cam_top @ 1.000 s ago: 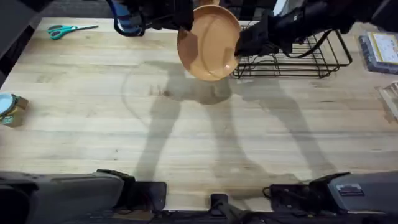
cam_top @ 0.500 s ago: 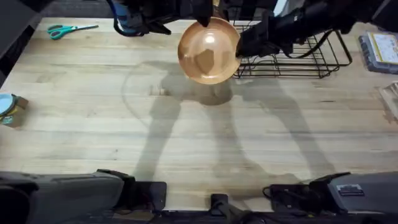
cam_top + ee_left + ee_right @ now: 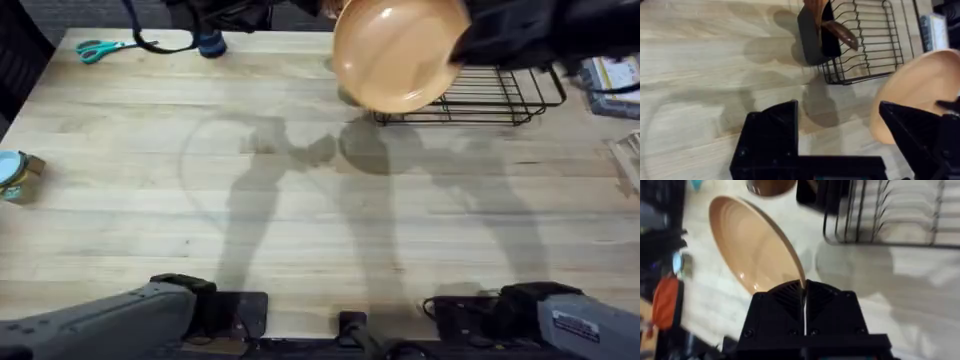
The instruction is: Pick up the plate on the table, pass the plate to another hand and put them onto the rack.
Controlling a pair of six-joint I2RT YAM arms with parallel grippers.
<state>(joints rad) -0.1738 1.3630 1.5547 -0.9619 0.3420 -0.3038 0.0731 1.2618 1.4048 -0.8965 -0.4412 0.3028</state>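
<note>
The orange-tan plate (image 3: pixel 398 55) hangs in the air over the table's far side, just left of the black wire rack (image 3: pixel 485 95). My right gripper (image 3: pixel 804 287) is shut on the plate's (image 3: pixel 752 247) rim, with the dish tilted on edge. The right arm (image 3: pixel 535 35) reaches in from the right as a dark blur. My left gripper (image 3: pixel 837 107) is open with nothing between its fingers, and the plate (image 3: pixel 917 82) sits off to one side of it. The left arm (image 3: pixel 215 15) is near the middle of the table's far edge.
A black utensil holder (image 3: pixel 814 32) with wooden utensils stands at the rack's (image 3: pixel 865 40) left end. Teal scissors (image 3: pixel 100 47) lie at the far left corner. A small tin (image 3: pixel 15 175) sits at the left edge. Clear boxes (image 3: pixel 610 80) are at the right.
The left gripper has let go of the plate and risen a little. The right gripper has carried the plate up and to the right, toward the rack.
</note>
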